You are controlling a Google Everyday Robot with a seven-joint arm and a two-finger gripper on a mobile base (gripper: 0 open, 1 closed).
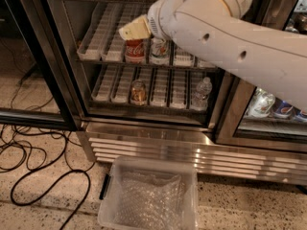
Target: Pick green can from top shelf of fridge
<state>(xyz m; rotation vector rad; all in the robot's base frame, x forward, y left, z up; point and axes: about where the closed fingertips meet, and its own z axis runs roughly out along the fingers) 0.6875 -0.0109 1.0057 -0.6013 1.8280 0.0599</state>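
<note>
The fridge [144,138] stands open in front of me. On its wire shelf with white lane trays [96,37] stand a red cola can [135,51] and, right of it, the silvery pale green can [159,49]. My gripper [135,28], cream-coloured at the end of the big white arm [225,28], hangs just above the red cola can and up-left of the green can, touching neither. The arm hides the right part of the shelf.
The lower rack holds a gold can and a clear water bottle [202,92]. More cans [268,104] sit behind the right glass door. The open door frame [43,80] is on the left. A clear plastic bin [151,195] and black cables [43,176] lie on the floor.
</note>
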